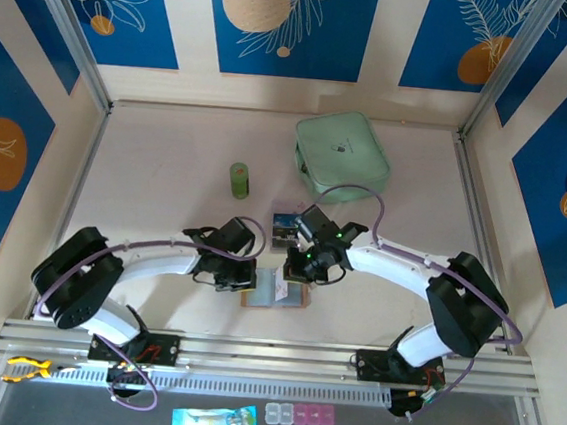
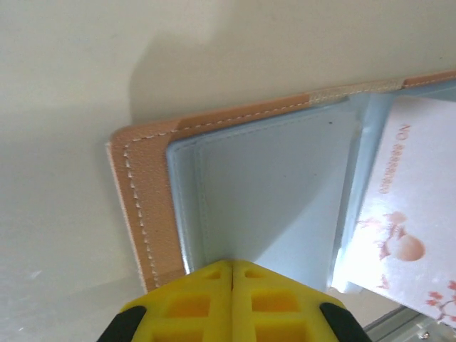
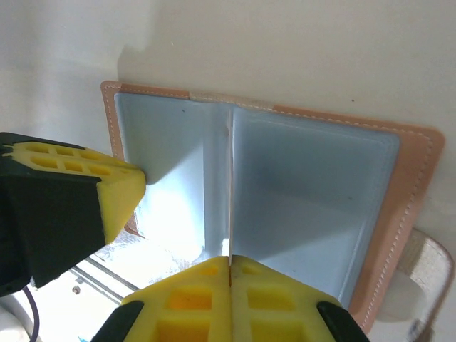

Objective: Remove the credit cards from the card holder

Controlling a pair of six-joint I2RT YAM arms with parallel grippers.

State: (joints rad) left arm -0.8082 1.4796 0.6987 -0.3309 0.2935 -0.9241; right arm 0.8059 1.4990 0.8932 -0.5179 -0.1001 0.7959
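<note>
- Pale table (image 1: pixel 165 191), enclosed by cream walls with blue floral panels (image 1: pixel 282 22); both arms reach inward from the near edge and meet over its near middle.
- Left gripper (image 2: pixel 233 285): the yellow fingertips are pressed together, with only a thin seam between them. They sit at the near edge of a grey-blue inner pocket. It cannot be told whether any of the pocket material is pinched in the seam.
- Right gripper (image 3: pixel 230 285): the yellow fingertips are likewise closed tip to tip. The pale card, seen edge-on at the centre fold, runs straight down into the seam. It cannot be told whether the card is clamped or merely meets the tips.
- Card holder (image 1: pixel 295 299): it lies open and flat on the table between the two grippers, just in front of the arm bases. In the wrist views its pinkish-tan stitched border frames two grey-blue pockets, one on each side of the fold. In the right wrist view the left gripper's fingertip rests on the left half.
- Pale card (image 2: pixel 410 206): it carries red print and shows beside the pocket at the left gripper, standing up out of the holder at the fold.
- Blue-printed card (image 1: pixel 284 226): it lies on the table just beyond the card holder, beside the right wrist.
- Green cylinder (image 1: pixel 239 179): it stands upright farther back and left of centre.
- Mint-green zip case (image 1: pixel 341 153): it lies flat near the far wall, well apart from the card holder.
</note>
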